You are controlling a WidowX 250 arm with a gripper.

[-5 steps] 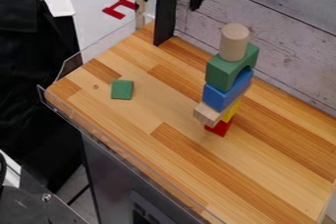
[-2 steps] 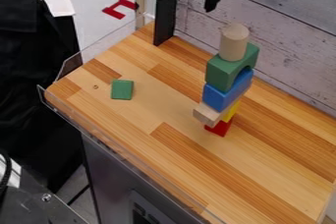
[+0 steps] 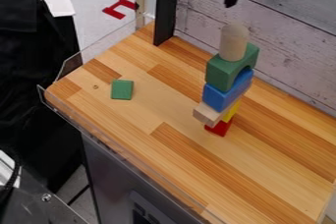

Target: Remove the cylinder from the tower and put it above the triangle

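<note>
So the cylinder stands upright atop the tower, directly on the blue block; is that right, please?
Not quite: the camera view shows the cylinder upright atop the tower, but directly on the green arch block; the blue block is below that.

Lab-like robot workspace, wooden tabletop [image 3: 263, 169], clear plastic edging [image 3: 71, 64], bolted metal plate [image 3: 33, 210], plank-patterned backdrop [image 3: 289, 36]
</note>
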